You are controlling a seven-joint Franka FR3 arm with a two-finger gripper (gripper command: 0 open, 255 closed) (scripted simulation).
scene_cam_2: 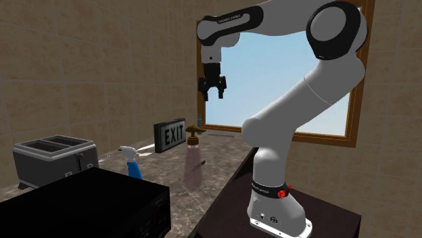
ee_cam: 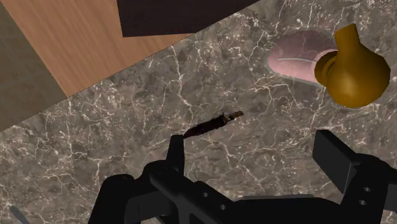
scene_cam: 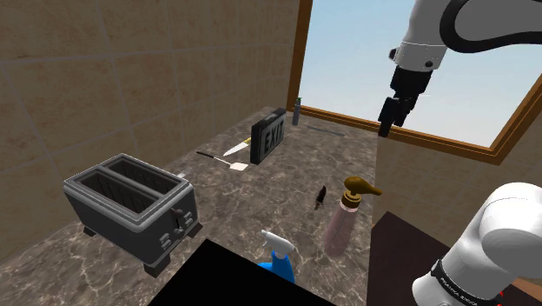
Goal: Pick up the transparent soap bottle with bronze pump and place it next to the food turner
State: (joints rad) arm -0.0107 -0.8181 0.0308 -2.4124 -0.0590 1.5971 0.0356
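Fingers (ee_cam: 176, 150): seen spread apart with nothing between them; the gripper (scene_cam: 386, 126) is held high over the tabletop (scene_cam: 261, 204), in front of the window (scene_cam: 365, 61).
Soap bottle (scene_cam: 340, 228): a pinkish see-through body under a bronze pump, stood upright near the tabletop edge by the stand (scene_cam: 406, 248); in the wrist view it is seen from above, off to one side of the open fingers.
Food turner (scene_cam: 229, 160): laid flat just in front of the exit sign (scene_cam: 267, 135), well apart from the soap bottle.
In between: a small dark object (scene_cam: 321, 197) is found lying on the marble between the two, nearer the soap bottle.
Other things: a grey toaster (scene_cam: 130, 204) with two slots is set at the shoulder view's left; a blue spray bottle (scene_cam: 280, 258) stands beside a black box (scene_cam: 234, 282) at the near edge; a slim grey bottle (scene_cam: 296, 111) is placed in the corner by the window frame.
Open room: bare marble is left between the toaster, the food turner and the small dark object.
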